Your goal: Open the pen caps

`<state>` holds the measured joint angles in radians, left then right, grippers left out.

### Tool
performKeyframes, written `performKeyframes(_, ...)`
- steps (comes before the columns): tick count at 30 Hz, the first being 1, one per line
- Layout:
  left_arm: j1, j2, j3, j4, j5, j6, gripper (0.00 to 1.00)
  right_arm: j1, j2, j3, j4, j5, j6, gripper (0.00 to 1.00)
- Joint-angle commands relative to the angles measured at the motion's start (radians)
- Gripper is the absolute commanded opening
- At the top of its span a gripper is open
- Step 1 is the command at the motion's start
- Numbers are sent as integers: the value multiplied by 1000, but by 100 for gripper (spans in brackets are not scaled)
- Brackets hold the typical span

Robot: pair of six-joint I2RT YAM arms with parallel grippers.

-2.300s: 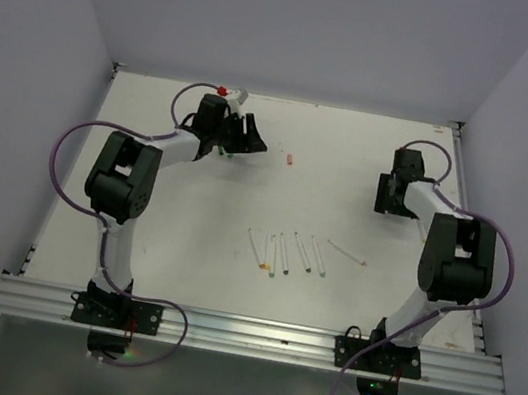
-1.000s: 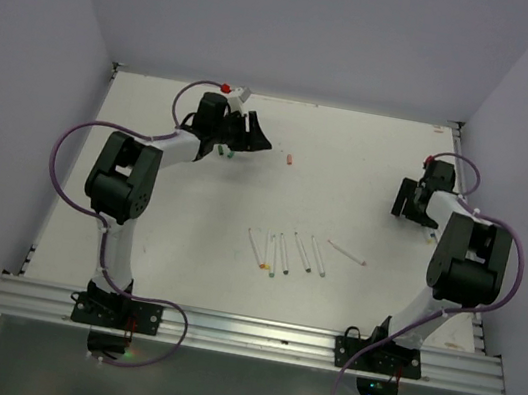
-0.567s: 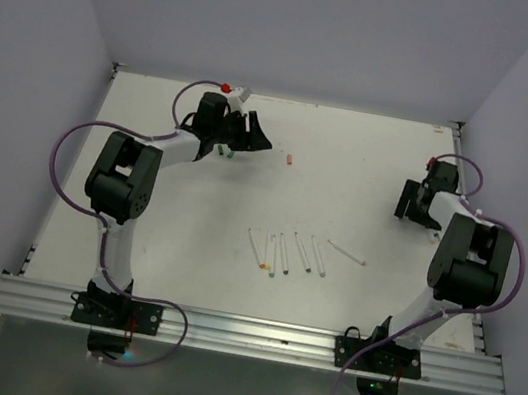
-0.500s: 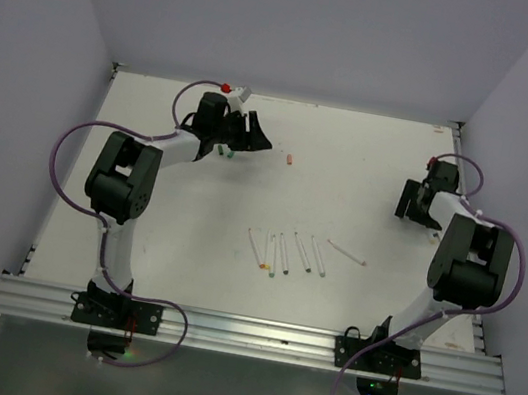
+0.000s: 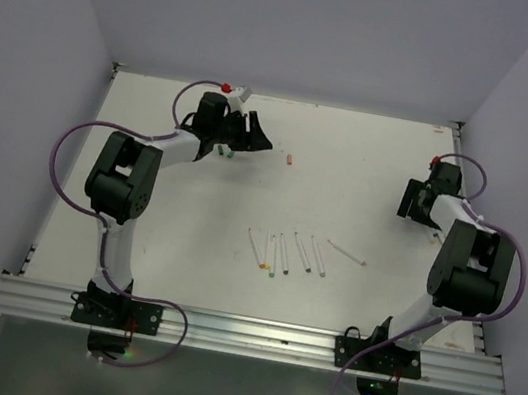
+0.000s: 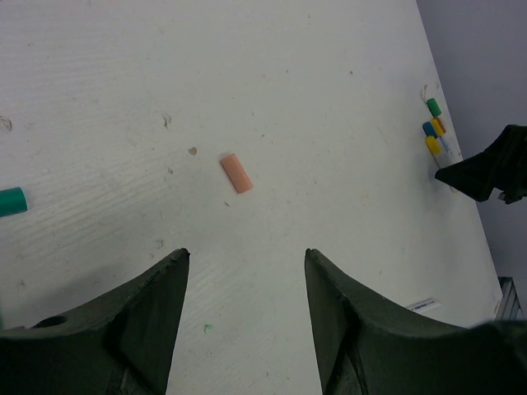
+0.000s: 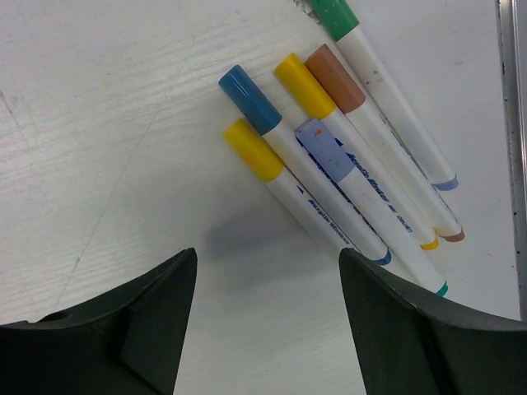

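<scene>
At the middle of the white tabletop (image 5: 374, 145) lies a row of pens (image 5: 285, 252): about six slim white barrels, roughly side by side, a few showing a small coloured end.

Beyond this row and to its left, the left fingers (image 6: 152, 313) stand wide apart and hold nothing. In the left wrist view a loose orange cap (image 6: 236, 173) lies ahead of them, alone on bare tabletop. A loose green cap (image 6: 10, 202) lies at the left edge of that view, well apart from the orange one.

Beyond the row and far to its right, close to the tabletop's right edge, the right fingers (image 7: 140, 321) are also spread wide and empty. Just in front of them lies a cluster of six capped pens (image 7: 346, 164), side by side and touching, slanting across the right wrist view. Every cap in this cluster is on its barrel: a fitted green cap (image 7: 333, 15), a brown-orange cap (image 7: 333, 78), a yellow cap (image 7: 303, 85), a pale blue cap (image 7: 249, 99), a darker blue cap and a second yellow cap (image 7: 253, 150) nearest the fingers.
</scene>
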<state>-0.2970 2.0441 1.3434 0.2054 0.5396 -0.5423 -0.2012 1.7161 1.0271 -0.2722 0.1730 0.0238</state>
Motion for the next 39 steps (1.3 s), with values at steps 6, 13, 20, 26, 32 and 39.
performKeyframes(6,-4,-2,16,46,22,-7,62,-20,63,40,-1,16,-7,73)
performKeyframes(13,-4,-1,13,48,20,-10,62,-21,89,59,-58,-42,-12,73)
performKeyframes(20,-4,-4,14,54,20,-10,62,-21,-13,31,-9,-52,-10,70)
performKeyframes(26,-4,2,14,60,22,-15,62,-21,-36,56,14,46,-9,72)
performKeyframes(32,-2,11,16,61,19,-10,62,-23,39,165,36,88,45,76)
performKeyframes(39,-1,21,19,71,19,-13,62,-24,117,228,74,253,138,79)
